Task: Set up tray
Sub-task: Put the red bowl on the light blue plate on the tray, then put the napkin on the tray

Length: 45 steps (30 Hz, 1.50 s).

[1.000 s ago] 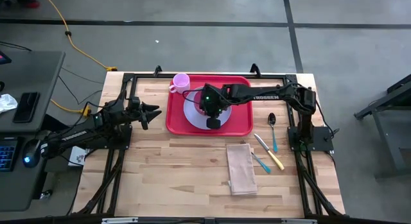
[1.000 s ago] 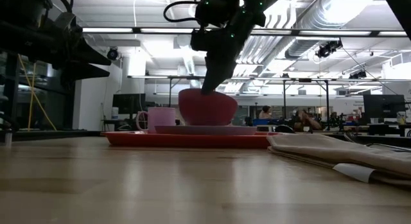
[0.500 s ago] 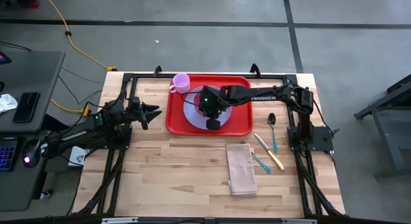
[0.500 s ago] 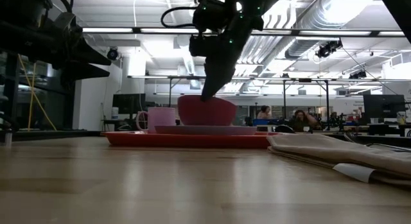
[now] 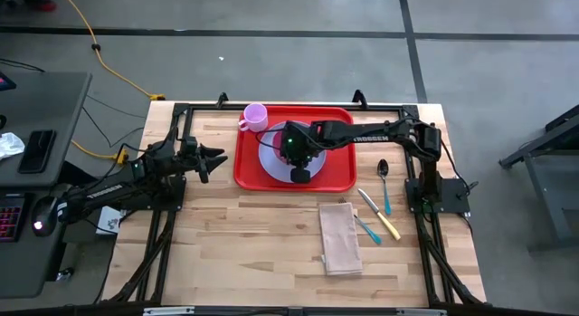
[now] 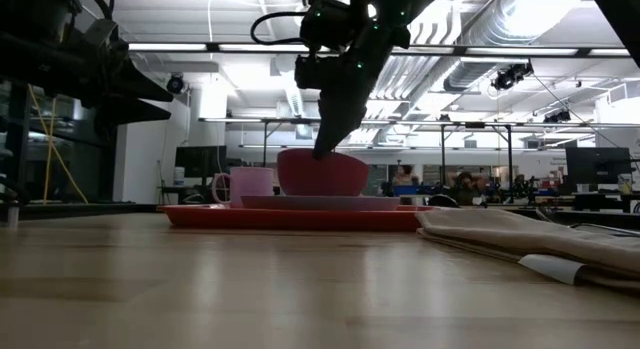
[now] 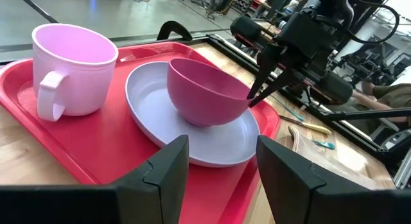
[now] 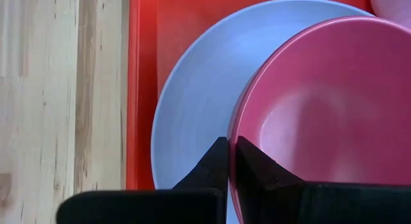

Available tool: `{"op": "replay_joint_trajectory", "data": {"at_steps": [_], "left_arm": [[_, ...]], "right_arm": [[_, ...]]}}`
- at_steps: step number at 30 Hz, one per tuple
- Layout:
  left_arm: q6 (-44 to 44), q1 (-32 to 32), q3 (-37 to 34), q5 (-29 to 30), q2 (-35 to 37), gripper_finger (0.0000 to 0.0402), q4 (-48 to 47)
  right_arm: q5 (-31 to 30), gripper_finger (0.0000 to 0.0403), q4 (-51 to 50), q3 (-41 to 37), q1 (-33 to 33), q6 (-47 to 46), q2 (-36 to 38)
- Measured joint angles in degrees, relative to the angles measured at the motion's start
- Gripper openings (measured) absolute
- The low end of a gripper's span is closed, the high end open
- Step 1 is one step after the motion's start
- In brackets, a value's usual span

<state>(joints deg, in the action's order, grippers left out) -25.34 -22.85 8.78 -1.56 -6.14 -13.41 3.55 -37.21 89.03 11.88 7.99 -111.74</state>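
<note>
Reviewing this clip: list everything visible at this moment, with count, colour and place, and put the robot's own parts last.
tray: one, red, far middle of the table
plate: one, lavender, on the tray
bowl: one, dark pink, on the plate
mug: one, pale pink, on the tray's far left corner, beside the plate
napkin: one, beige, folded, on the table nearer than the tray
spoon: one, dark bowl with teal handle, right of the tray
other cutlery: two pieces, one yellow-handled and one teal-handled, right of the napkin
table: one, light wood
left claw: one, dark, open, empty, waiting left of the tray
right claw: one, dark, shut on the bowl's rim
</note>
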Motion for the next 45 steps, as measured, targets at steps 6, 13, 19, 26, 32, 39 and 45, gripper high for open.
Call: {"op": "replay_joint_trajectory", "data": {"at_steps": [6, 13, 19, 26, 32, 39, 45], "left_arm": [[0.15, 0.00, 0.00, 0.00, 0.00, 0.0211, 0.00], [0.53, -0.02, 0.00, 0.02, -0.02, 0.0211, 0.00], [0.59, 0.00, 0.00, 0.02, 0.00, 0.0211, 0.00], [0.66, -0.01, 0.00, 0.02, 0.00, 0.0211, 0.00], [0.66, -0.01, 0.00, 0.02, -0.01, 0.0211, 0.00], [0.66, -0.02, 0.00, 0.04, 0.00, 0.0211, -0.01], [0.66, -0.01, 0.00, -0.19, 0.00, 0.0211, -0.02]], "right_arm": [[0.02, 0.0001, 0.02, 0.00, 0.00, 0.01, 0.00], [0.05, 0.0017, 0.19, 0.00, 0.02, 0.04, 0.00], [0.04, 0.0057, 0.20, 0.00, 0.04, 0.87, 0.00], [-1.64, 0.0089, 0.20, 0.00, 0.04, 1.07, 0.00], [-1.78, 0.0099, 0.25, 0.04, 0.04, 1.07, 0.20], [-2.92, 0.0099, 0.31, 0.17, 0.03, 1.07, 2.32], [-4.13, 0.0099, 0.22, 0.17, -0.04, 1.01, 4.43]]}}
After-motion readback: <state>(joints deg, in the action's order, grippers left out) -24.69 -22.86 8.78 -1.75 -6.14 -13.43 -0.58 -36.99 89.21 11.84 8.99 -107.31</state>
